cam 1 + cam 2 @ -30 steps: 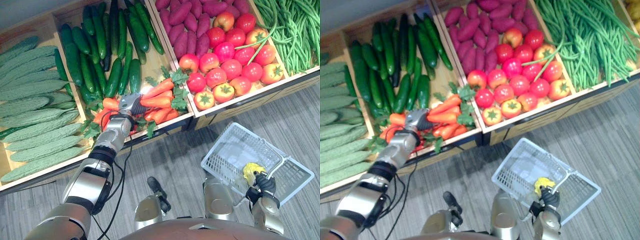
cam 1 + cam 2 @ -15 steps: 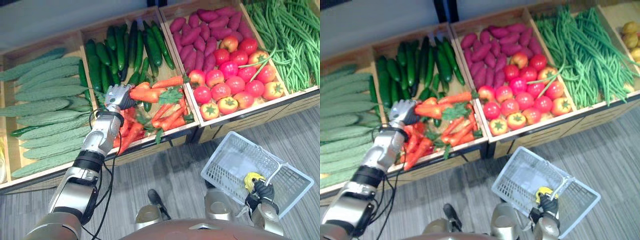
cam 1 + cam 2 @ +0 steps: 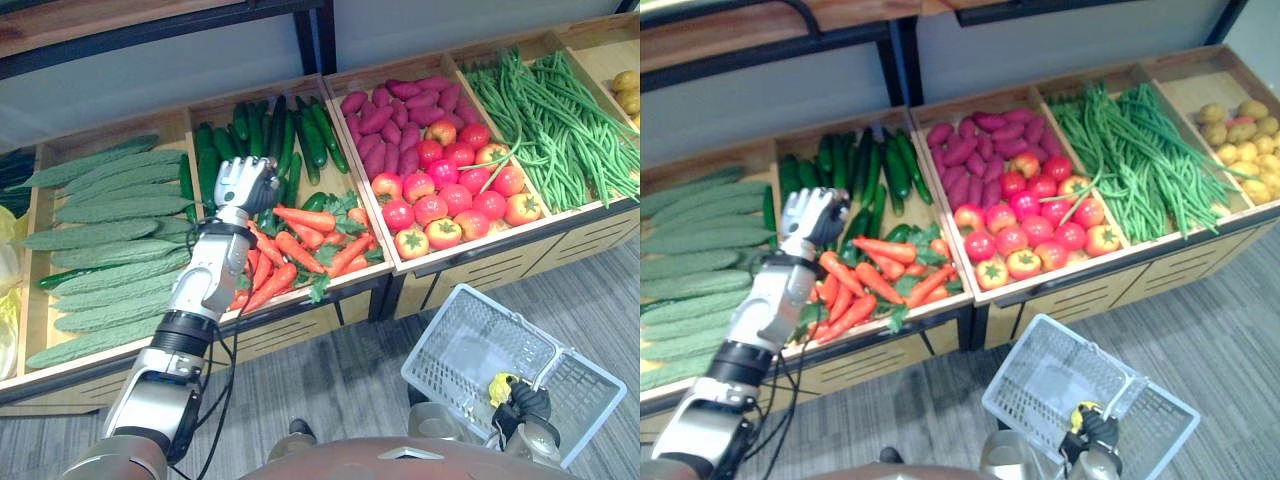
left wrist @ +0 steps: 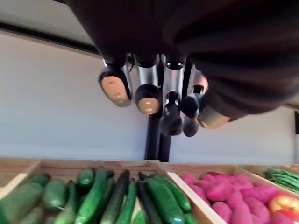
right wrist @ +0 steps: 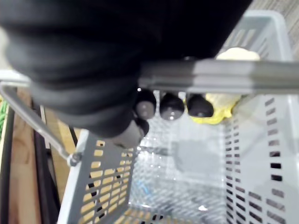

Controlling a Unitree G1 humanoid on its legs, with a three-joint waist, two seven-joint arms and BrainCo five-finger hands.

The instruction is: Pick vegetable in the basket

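Gone from our left hand (image 3: 245, 185) is the carrot it held half a second ago; the hand now hangs above the wooden crate (image 3: 290, 325), fingers curled on nothing (its wrist view shows the same). We see the carrots (image 3: 300, 245) lying in the front of that crate, with dark cucumbers (image 3: 290, 135) behind them. Pale gourds (image 3: 110, 215) fill the crate to our left. Sweet potatoes (image 3: 385, 105) and tomatoes (image 3: 440, 200) share the next one, then come green beans (image 3: 560, 120). Our right hand (image 3: 527, 402) is clenched round the handle (image 5: 210, 74) of the white basket (image 3: 445, 335), low over the floor (image 3: 350, 370). By the handle sits something yellow (image 3: 499, 384) we cannot identify.
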